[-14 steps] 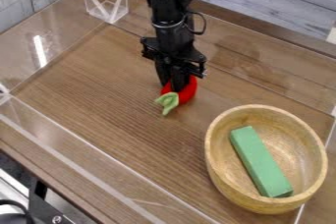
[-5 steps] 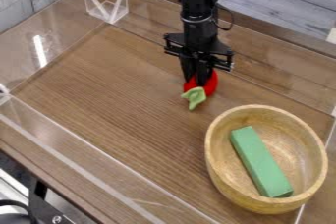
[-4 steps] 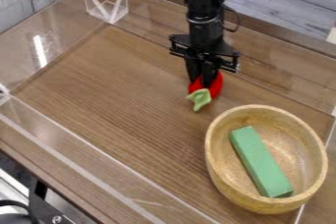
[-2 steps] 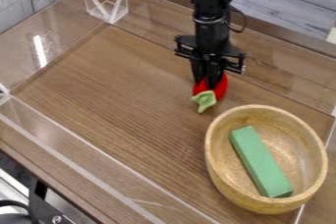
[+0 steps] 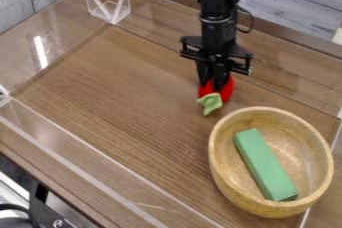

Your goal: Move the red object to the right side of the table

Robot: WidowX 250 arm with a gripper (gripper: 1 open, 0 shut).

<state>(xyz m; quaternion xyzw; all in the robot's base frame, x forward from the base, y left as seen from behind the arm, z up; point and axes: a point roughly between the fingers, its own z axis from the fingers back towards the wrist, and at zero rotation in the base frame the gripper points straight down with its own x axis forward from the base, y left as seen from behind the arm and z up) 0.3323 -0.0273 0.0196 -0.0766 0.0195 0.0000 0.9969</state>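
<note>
Red and rounded, a small strawberry-like toy (image 5: 222, 92) with a light green leafy stem sits at the fingertips of a black robot gripper (image 5: 213, 82), above or on the brown wood-grain table (image 5: 100, 87), right of the middle of the view and just beyond the rim of a round wooden bowl. The jaws appear closed around the red toy, one finger at its upper left and the other partly lost against the dark metal, though the small, dim view leaves their exact contact hard to read. The green stem points toward the near side of the table, tilted down and to the left in the view. The black robot arm (image 5: 214, 2) reaches down from the far edge of the scene, its linkage upright over the toy. Nearer the camera, at the lower right, the wooden bowl (image 5: 230, 187) holds a green rectangular block (image 5: 265, 164) lying at a slant, one end toward the toy. At the far left of the tabletop stands a clear angular plastic piece (image 5: 108, 8), well apart from the gripper, while dark cables (image 5: 16, 210) show in the lower left corner
</note>
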